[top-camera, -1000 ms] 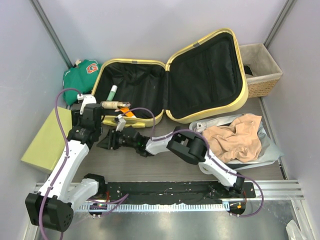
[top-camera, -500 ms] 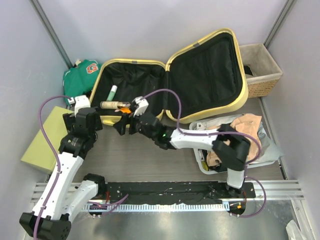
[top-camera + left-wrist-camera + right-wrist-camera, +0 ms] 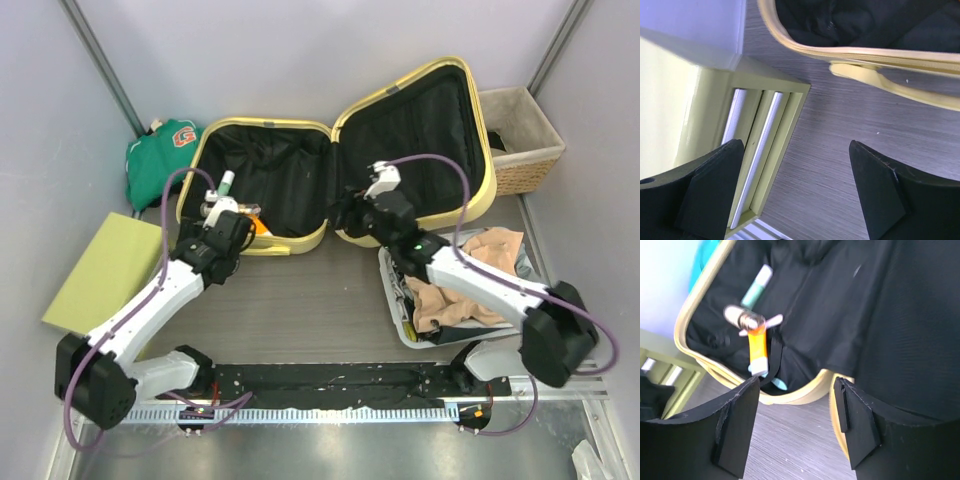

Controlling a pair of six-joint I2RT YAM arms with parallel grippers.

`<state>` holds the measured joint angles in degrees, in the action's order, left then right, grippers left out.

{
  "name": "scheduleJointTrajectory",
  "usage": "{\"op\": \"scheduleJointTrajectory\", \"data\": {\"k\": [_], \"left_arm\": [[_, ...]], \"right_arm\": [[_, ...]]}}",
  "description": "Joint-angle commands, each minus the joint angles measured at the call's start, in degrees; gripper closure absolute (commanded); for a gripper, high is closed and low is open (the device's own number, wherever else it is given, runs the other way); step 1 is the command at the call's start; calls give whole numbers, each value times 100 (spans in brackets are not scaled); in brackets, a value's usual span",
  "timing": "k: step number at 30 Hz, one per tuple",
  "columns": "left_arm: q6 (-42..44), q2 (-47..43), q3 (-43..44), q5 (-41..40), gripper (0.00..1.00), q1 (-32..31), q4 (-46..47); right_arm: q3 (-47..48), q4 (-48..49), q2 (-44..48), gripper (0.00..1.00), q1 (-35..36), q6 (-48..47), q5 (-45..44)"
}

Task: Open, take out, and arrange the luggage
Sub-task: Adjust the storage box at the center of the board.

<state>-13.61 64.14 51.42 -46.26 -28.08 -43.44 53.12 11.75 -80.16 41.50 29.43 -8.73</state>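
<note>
The luggage (image 3: 300, 130) is a pale yellow hard-shell suitcase lying open, its black lining showing in both halves. A green-and-white tube (image 3: 226, 183), a tan bottle (image 3: 225, 209) and an orange tube (image 3: 258, 226) lie in the left half. My left gripper (image 3: 222, 240) hangs open over the table by the front left rim (image 3: 850, 52), nothing between its fingers (image 3: 715, 185). My right gripper (image 3: 362, 212) is open and empty at the front of the hinge, where the two shells meet. In the right wrist view the orange tube (image 3: 756, 347) lies beyond its fingertips (image 3: 740, 425).
A yellow-green box (image 3: 100, 272) lies left of the left arm, slatted side showing (image 3: 755, 150). A green garment (image 3: 160, 150) sits at the back left, a wicker basket (image 3: 520, 140) at the back right. Peach cloth (image 3: 460, 290) is heaped on a grey tray by the right arm.
The right arm has swung from the front left of the suitcase to its hinge. The left gripper moved right, up to the front rim. Both grippers' jaws have widened.
</note>
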Motion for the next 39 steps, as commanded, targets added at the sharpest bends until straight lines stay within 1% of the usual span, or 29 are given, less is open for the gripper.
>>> {"op": "scheduleJointTrajectory", "data": {"k": [1, 2, 5, 7, 8, 9, 11, 12, 15, 16, 17, 18, 19, 20, 21, 22, 23, 24, 25, 26, 27, 28, 31, 32, 33, 34, 35, 37, 39], "left_arm": [[156, 895, 131, -619, 8, -400, 38], [113, 1090, 175, -630, 7, -435, 20], [69, 1390, 185, -683, 4, -427, 256], [-290, 1443, 245, -822, 4, -322, 398], [-448, 1383, 228, -867, 4, -260, 467], [-876, 1330, 185, -954, 4, -260, 607], [-1309, 1076, -77, -1261, 4, -225, 845], [-1720, 979, -149, -1280, 4, -199, 1064], [-2320, 497, -18, -1402, 6, -172, 1136], [-2278, 294, 26, -1455, 5, -172, 1206], [-2026, 109, 70, -1439, 4, -120, 1406], [-1545, -223, 87, -951, 2, -15, 2087], [-1122, -305, 183, -590, 0, 178, 2198], [-1161, -332, 619, -334, 0, 763, 2043], [-1136, -297, 850, -53, 0, 1125, 1685], [-874, -253, 1218, 559, 0, 1807, 1577], [-733, -192, 1369, 626, 0, 2032, 1471], [-583, -87, 1501, 235, 0, 2165, 1461], [-364, -42, 1651, 23, 0, 2296, 1522], [-66, -24, 1652, -145, 0, 2393, 1775], [41, 2, 1617, -207, 0, 2499, 1952], [94, 63, 1513, -86, 0, 2778, 2110], [25, 213, 1284, 99, 0, 3464, 2410], [7, 230, 1187, 204, 0, 3615, 2689], [-36, 239, 1117, 353, 0, 3781, 2805], [-115, 248, 1003, 520, 0, 4166, 2893], [-246, 292, 958, 922, 0, 4379, 3050], [-318, 327, 836, 1250, 0, 4861, 3209], [-170, 371, 739, 1724, 0, 5022, 3508]], "right_arm": [[-56, -524, 1150, 31, -185, -543, -320], [-187, -490, 1369, 31, -203, -631, -366], [-224, -585, 1512, 30, -247, -702, -209], [-215, -656, 1565, 29, -256, -754, -94], [-223, -691, 1634, 29, -247, -763, -7], [-250, -683, 1679, 29, -247, -763, 38], [-311, -630, 1758, 28, -247, -772, 169], [-337, -604, 1819, 28, -247, -807, 248], [-390, -446, 1759, 29, -247, -912, 608], [-347, -428, 1706, 28, -247, -930, 714], [-303, -410, 1653, 28, -247, -939, 802], [-242, -428, 1557, 28, -247, -939, 1090], [-111, -402, 1399, 28, -238, -939, 1206], [-74, -340, 1302, 28, -238, -922, 1338], [-31, -270, 1223, 27, -238, -887, 1522], [31, -122, 1057, 25, -238, -799, 1750], [49, -42, 977, 25, -238, -738, 1856], [49, 37, 915, 24, -238, -693, 1936], [58, 186, 775, 24, -238, -589, 2128], [66, 240, 713, 24, -230, -561, 2208], [67, 275, 643, 24, -230, -518, 2270], [67, 319, 538, 24, -221, -474, 2401], [84, 354, 431, 24, -203, -429, 2604], [75, 346, 414, 24, -195, -455, 2622], [75, 346, 405, 24, -177, -473, 2640], [58, 328, 396, 24, -168, -482, 2657], [49, 328, 396, 24, -177, -500, 2701], [23, 354, 361, 24, -151, -491, 2745], [5, 381, 326, 24, -133, -473, 2815]]}}
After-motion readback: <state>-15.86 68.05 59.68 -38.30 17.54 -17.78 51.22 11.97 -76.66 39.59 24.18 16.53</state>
